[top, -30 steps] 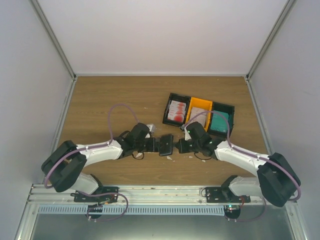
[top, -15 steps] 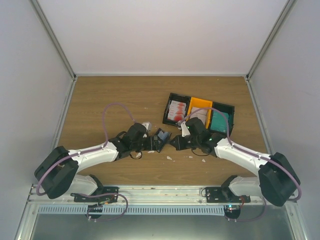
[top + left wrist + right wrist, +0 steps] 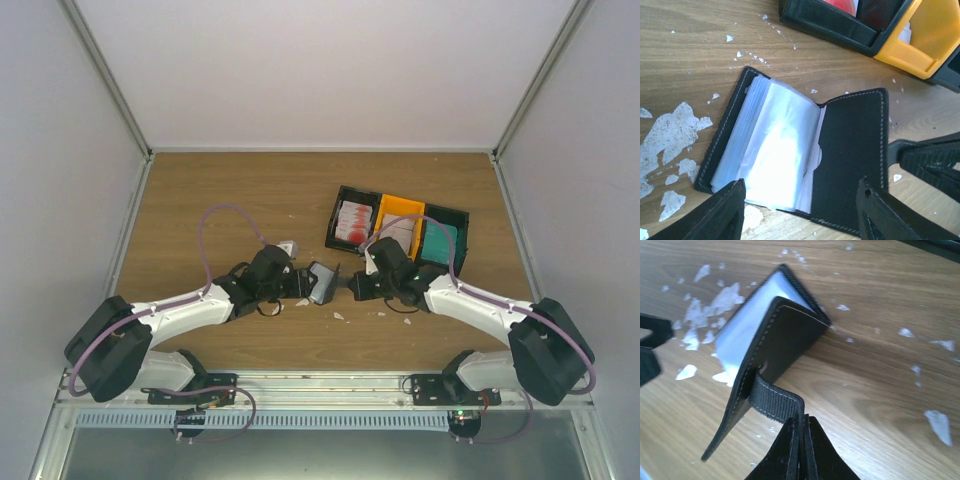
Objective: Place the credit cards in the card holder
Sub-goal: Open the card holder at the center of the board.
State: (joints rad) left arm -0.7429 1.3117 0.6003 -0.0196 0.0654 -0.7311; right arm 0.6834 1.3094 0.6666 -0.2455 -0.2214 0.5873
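Right wrist view: your right gripper (image 3: 800, 416) pinches the card holder (image 3: 785, 337) by its strap (image 3: 771, 401) only, and your left gripper (image 3: 801, 192) stands open. If the strap slips, the cover may flop shut.

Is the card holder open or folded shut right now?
Open. The left wrist view shows the card holder spread apart with its clear sleeves exposed; the right gripper pinches its strap.

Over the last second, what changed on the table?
The card holder swung open, clear sleeves now showing, and shifted slightly left. The left gripper followed, jaws open over it. Unchanged: the right gripper shut on the strap; credit cards in the bins.
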